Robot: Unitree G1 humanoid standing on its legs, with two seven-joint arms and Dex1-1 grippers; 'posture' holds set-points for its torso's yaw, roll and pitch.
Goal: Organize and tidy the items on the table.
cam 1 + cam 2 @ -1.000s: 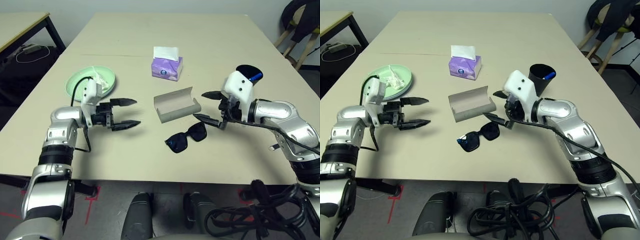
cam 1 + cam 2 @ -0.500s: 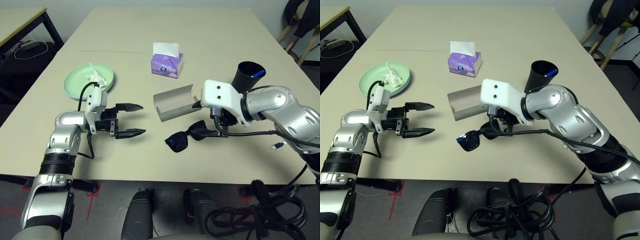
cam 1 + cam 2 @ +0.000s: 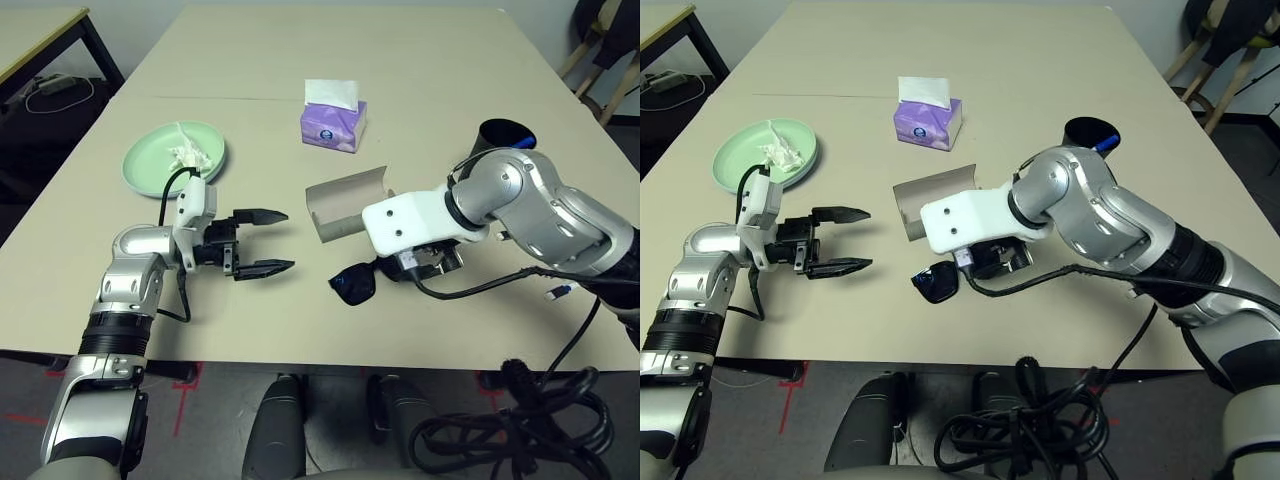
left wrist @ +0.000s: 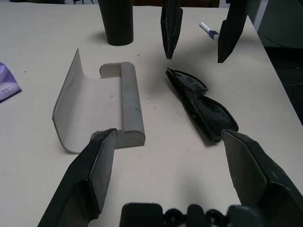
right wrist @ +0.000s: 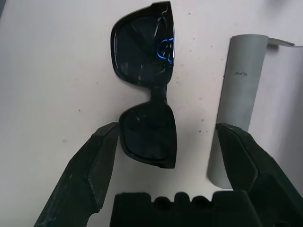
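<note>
A: What sits where on the table [image 3: 420,60]?

B: The tissue box [image 3: 333,122] stands behind the middle. The glasses case [image 3: 342,203] lies open in front of it, and the sunglasses [image 3: 357,283] lie just in front of the case.

A: And out to the sides?

B: The plate [image 3: 172,157] is far left with a crumpled tissue [image 3: 186,152] on it. The cup [image 3: 497,132] stands right of the case, a pen [image 3: 1105,143] inside it. Another pen [image 4: 207,30] lies on the table near the cup.
</note>
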